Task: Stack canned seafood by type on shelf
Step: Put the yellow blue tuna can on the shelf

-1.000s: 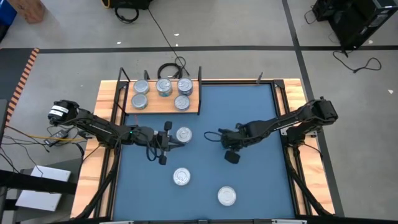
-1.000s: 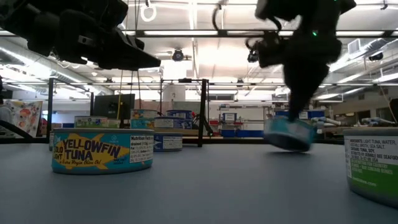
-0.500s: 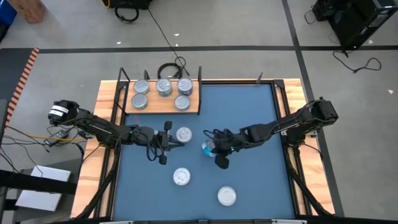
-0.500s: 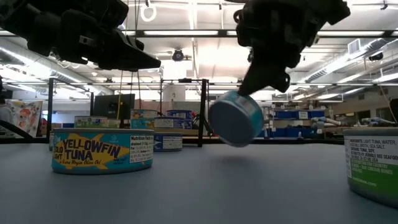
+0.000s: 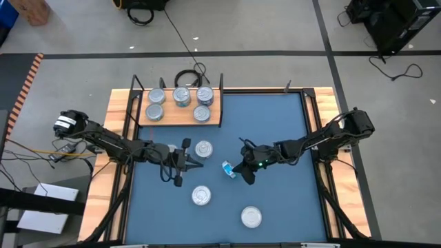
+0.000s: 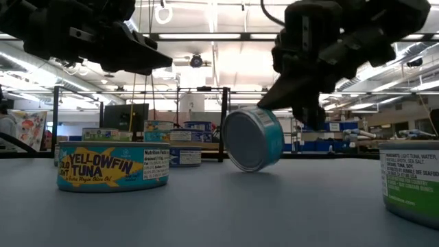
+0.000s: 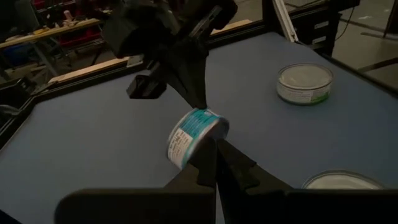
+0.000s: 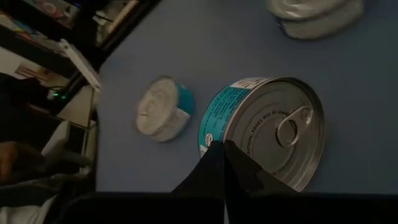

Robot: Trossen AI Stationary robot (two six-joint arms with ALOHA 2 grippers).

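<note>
A teal-walled tin stands tilted on the blue mat, resting on its lower edge, its pull-tab lid turned toward the right wrist camera. My right gripper is at the tin's upper edge, fingers shut. My left gripper is shut and hovers just left of the tin, touching nothing. Several silver tins lie flat on the wooden shelf at the mat's far left. Four more tins lie flat on the mat. My right gripper meets the teal tin at its raised upper rim, fingers slanting down from the table's right side. The fingertips close on the edge of the teal side wall; the fingers hide the pinch itself. The tin leans, its lower edge on the mat.
A Yellowfin Tuna tin and a green-labelled tin stand close to the low camera. The shelf's black posts rise at its ends. Wooden rails border the mat. Bare mat lies at the far right.
My right gripper has carried the teal tin toward the table's left and near edge. The tin hung clear of the mat and tipped over on the way; now its lower edge rests on the mat, lid turned up on its side.
</note>
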